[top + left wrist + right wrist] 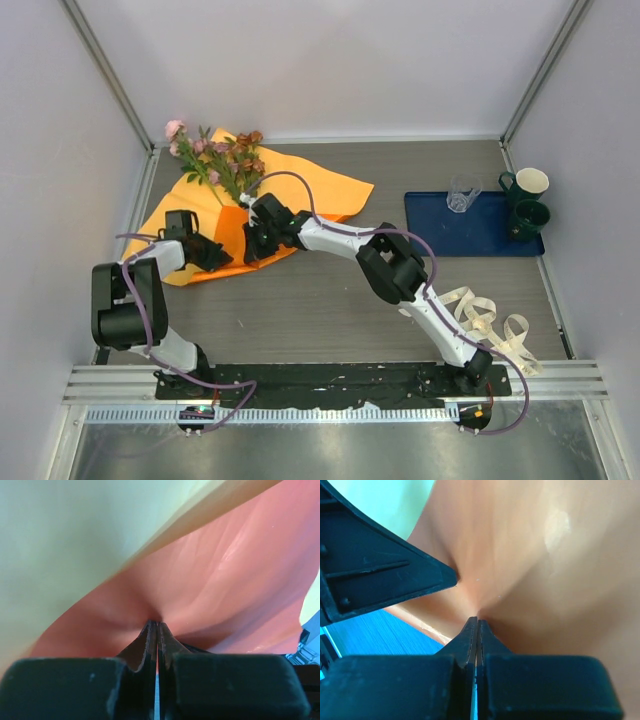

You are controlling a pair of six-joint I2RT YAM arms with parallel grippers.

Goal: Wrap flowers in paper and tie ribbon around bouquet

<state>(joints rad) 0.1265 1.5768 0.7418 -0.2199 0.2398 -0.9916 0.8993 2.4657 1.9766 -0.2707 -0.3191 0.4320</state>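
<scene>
Pinching the paper [320, 190] at its near edge, left jaws and right jaws were pressed together on it; the flowers [215, 160] lay across its far-left corner. Wrapping seemed underway; the next move needed it folded over them.

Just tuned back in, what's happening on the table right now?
Both arms are working the orange paper. The left gripper and right gripper are each shut on a fold of it, close together. The flowers lie on the sheet, blooms toward the far-left corner, not yet wrapped. The ribbon lies untouched by the right arm's base.
</scene>
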